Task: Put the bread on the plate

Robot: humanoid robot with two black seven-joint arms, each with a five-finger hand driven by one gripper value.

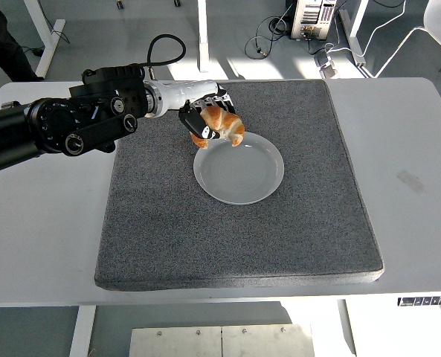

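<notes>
Left hand [205,119] was closed around bread [221,125], a golden croissant, fingers wrapped over its top. Bread was held in air above far-left rim of white plate [239,168], not resting on it. Plate sat empty near centre of grey mat [235,223] on white table [413,178]. Right arm was not observed.

No legible text, label or number anywhere

a dark grey mat [235,230] covers the middle of the white surface [42,230]. beyond the surface's far edge, on the floor, lie tangled cables [272,33] beside a computer case [313,16], near white desk legs [202,33].
</notes>
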